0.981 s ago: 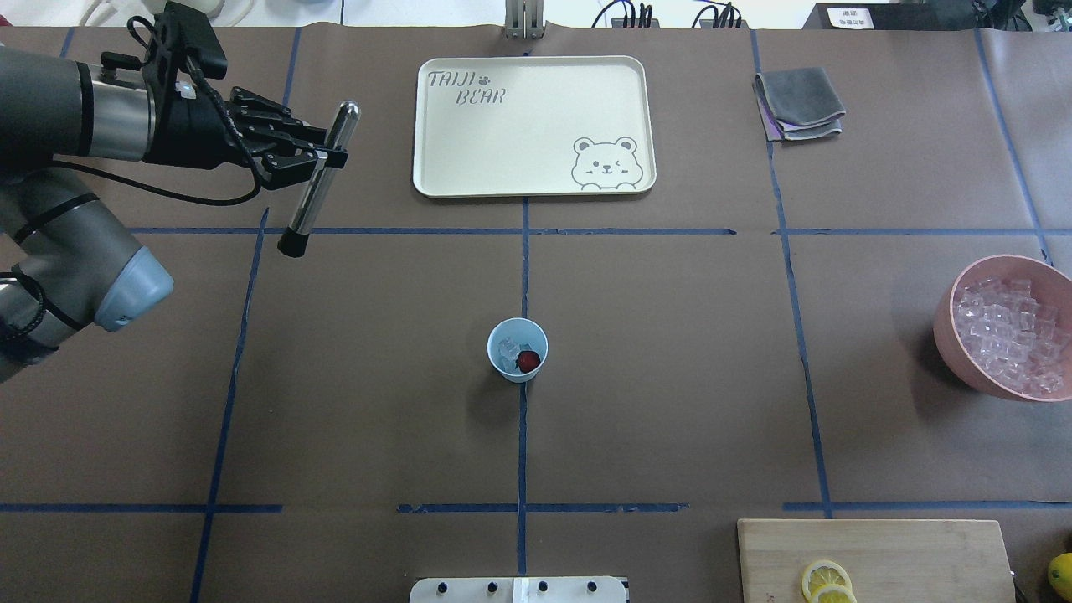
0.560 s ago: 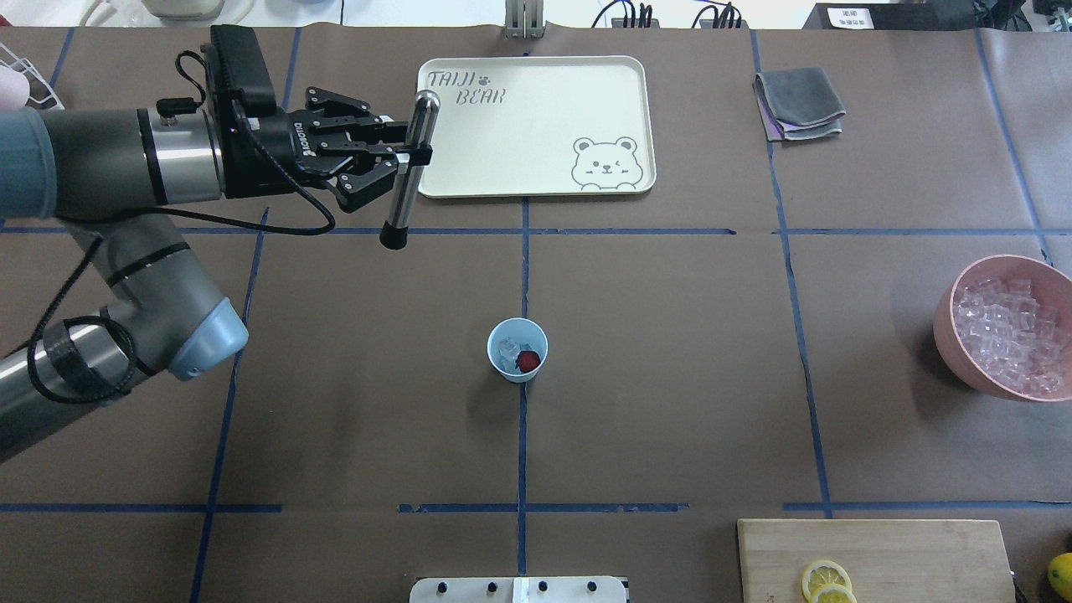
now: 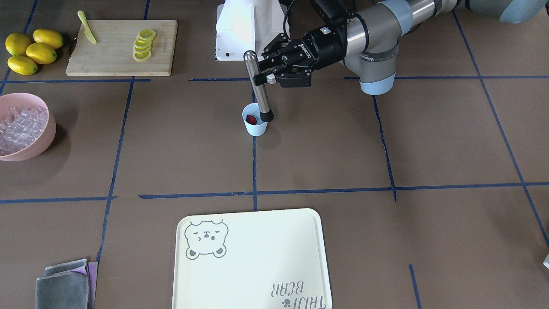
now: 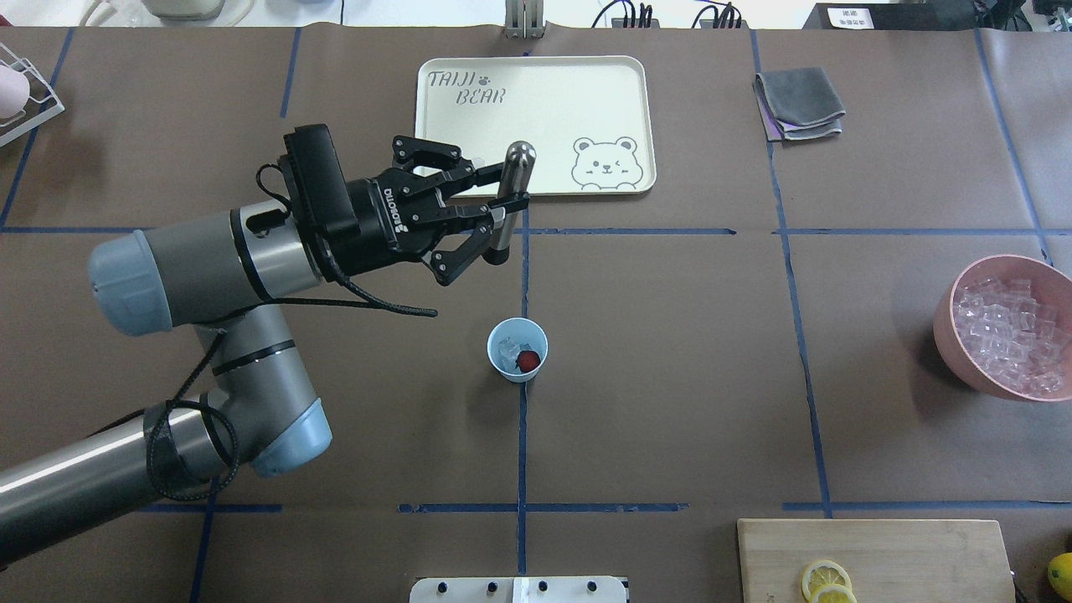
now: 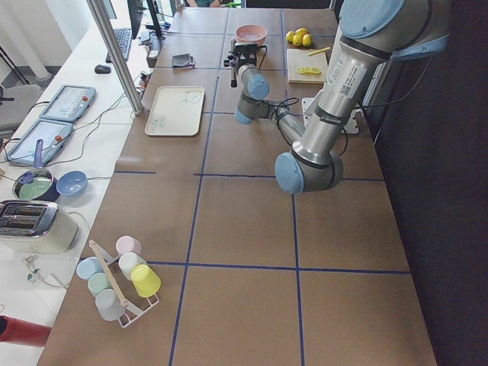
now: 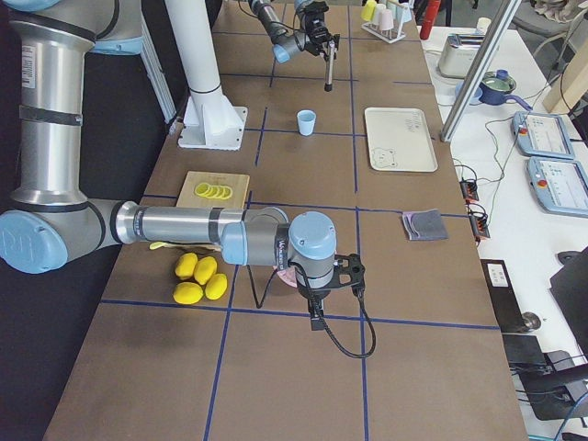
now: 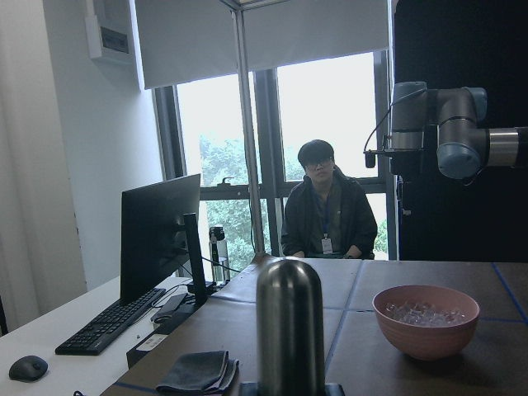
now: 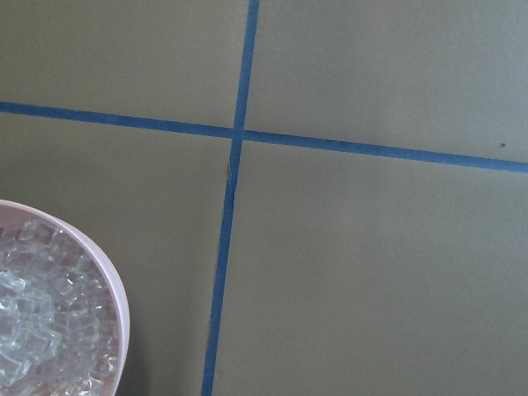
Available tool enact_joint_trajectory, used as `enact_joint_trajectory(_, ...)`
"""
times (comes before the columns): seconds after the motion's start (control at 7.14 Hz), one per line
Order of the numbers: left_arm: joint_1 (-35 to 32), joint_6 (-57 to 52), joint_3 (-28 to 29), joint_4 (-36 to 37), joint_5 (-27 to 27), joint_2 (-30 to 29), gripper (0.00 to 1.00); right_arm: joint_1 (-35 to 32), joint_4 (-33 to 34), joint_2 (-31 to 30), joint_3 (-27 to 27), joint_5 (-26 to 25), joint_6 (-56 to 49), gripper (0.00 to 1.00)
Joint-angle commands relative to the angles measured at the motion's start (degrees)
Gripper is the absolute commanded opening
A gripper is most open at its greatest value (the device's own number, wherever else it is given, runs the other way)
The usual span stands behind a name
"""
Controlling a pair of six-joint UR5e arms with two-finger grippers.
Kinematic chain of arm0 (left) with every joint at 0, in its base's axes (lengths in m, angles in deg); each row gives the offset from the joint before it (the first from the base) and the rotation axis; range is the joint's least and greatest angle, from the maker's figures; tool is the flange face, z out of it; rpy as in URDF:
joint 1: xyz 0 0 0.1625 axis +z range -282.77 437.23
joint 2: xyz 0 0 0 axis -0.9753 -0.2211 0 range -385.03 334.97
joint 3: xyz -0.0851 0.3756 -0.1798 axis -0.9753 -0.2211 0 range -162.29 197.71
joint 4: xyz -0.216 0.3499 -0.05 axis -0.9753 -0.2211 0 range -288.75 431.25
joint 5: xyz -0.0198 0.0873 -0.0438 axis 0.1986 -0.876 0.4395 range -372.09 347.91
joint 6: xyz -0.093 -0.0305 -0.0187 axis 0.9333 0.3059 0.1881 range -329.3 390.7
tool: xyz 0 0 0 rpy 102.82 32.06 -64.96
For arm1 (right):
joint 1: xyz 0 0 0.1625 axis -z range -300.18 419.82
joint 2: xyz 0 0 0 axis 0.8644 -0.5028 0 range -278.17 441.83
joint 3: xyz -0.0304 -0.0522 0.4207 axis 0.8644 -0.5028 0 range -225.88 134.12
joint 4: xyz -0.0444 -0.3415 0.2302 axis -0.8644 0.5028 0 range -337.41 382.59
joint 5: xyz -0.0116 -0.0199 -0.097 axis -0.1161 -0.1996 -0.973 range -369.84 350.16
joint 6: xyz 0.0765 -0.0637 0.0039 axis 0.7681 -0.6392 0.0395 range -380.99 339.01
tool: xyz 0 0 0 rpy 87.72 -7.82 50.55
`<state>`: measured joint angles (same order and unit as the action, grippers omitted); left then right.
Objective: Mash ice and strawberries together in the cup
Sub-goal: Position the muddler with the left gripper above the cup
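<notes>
Overhead exterior view: we see the left gripper (image 4: 502, 216) with its fingers clamped on a steel muddler (image 4: 513, 176). The muddler is held nearly upright above the surface (image 4: 670, 377), between the cream tray (image 4: 444, 167) and the cup (image 4: 512, 377). The cup stands mid-surface, apart from the muddler, with ice (image 4: 507, 349) and the strawberry (image 4: 528, 361) inside. A pink bowl (image 4: 946, 347), a folded cloth (image 4: 800, 100) and a cutting board (image 4: 904, 548) with lemon slices (image 4: 825, 579) sit well off to the side. The right gripper (image 6: 316, 317) hangs by that bowl; we cannot tell how its fingers stand.
</notes>
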<state>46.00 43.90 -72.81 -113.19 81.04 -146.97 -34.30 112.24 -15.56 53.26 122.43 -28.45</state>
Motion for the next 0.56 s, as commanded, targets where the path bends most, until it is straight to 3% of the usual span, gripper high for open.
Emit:
enact_joint_trajectory(0.0,6.2,-5.8,2.7,-4.9,-4.9,-0.1,0.00,0.0,0.2,-0.4,1.2,0.0,0.1,0.99)
enact_joint_trajectory(0.42,8.7,-7.5,6.7,-8.6,-7.1,0.4,0.00,0.0,0.3,-0.4,1.2,0.0,0.1,0.99)
